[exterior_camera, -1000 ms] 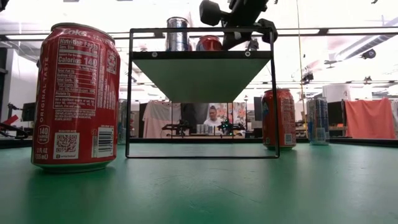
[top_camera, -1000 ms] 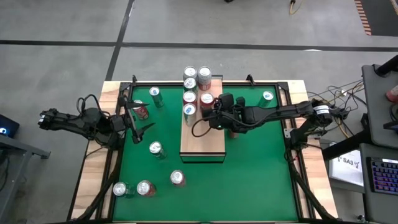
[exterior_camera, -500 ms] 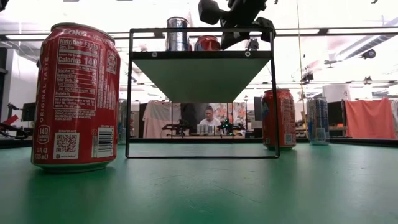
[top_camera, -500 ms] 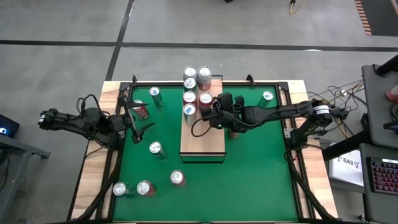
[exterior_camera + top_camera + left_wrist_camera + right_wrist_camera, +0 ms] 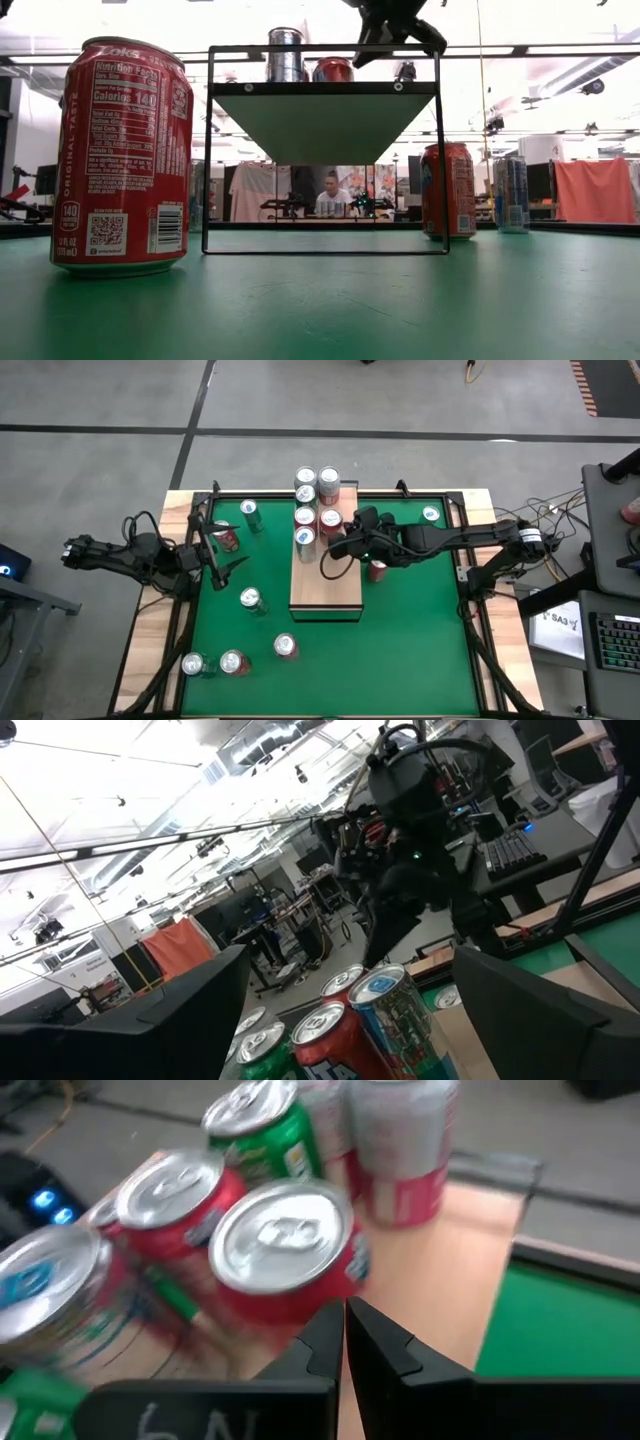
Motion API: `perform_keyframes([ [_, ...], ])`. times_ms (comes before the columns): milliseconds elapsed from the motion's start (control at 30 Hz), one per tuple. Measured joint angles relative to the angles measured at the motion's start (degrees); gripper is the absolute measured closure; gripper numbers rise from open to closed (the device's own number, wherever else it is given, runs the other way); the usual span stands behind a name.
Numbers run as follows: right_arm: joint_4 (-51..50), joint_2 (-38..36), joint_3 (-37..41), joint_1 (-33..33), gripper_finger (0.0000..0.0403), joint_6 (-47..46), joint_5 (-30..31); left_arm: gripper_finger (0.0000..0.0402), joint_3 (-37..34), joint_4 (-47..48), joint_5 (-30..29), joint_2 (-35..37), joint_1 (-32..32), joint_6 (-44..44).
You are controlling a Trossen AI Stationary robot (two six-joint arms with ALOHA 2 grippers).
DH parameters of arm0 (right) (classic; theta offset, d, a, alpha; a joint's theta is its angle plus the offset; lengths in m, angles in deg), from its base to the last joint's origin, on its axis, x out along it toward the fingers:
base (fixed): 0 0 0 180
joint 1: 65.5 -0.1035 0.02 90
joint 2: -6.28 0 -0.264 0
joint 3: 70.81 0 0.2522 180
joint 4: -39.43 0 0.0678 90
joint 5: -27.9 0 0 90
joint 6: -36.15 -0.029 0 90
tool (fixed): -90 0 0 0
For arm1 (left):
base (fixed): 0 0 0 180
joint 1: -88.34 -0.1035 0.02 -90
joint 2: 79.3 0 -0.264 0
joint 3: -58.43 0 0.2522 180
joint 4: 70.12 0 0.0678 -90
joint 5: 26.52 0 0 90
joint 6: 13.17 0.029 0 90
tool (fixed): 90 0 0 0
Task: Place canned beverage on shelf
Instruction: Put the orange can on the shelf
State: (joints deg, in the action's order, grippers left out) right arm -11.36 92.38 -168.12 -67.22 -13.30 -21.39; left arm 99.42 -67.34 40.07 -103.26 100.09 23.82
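Note:
The shelf stands mid-table, and several cans stand upright on its far end. The nearest of them to my right gripper is a red can. My right gripper hangs shut and empty over the board, just on the near side of those cans. At the table's left my left gripper stays open with nothing between its fingers. A red can stands on the mat beside it. Its wrist view looks across at the shelf's cans.
Loose cans stand on the green mat: a green one at the far left, several toward the near left, a red one right of the shelf and one at the far right. A Coke can fills the low view's left.
My right gripper, shut throughout, has risen above the shelf and swung a little toward the table's right edge. This has uncovered the red can on the mat beside the shelf. The cans on the shelf have stayed in place.

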Motion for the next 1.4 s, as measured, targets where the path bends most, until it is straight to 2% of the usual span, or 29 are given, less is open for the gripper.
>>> perform_keyframes([
  [167,-0.1,0.7,0.0,0.0,0.0394,-0.2,-4.9,0.0068,0.0,0.0,0.0,-0.1,0.0,0.0],
  [867,1.9,3.1,0.0,0.6,0.0394,2.2,-2.1,0.0068,0.0,-0.1,0.0,-0.6,0.0,0.1],
  [1200,-6.0,0.3,-0.4,1.7,0.0394,-0.4,-1.6,0.0068,0.0,-0.1,0.0,-0.7,0.0,0.1],
  [1400,-8.8,-0.1,-0.4,4.2,0.0394,3.1,-2.9,0.0068,0.0,-0.1,2.4,-0.7,0.0,-2.2],
])
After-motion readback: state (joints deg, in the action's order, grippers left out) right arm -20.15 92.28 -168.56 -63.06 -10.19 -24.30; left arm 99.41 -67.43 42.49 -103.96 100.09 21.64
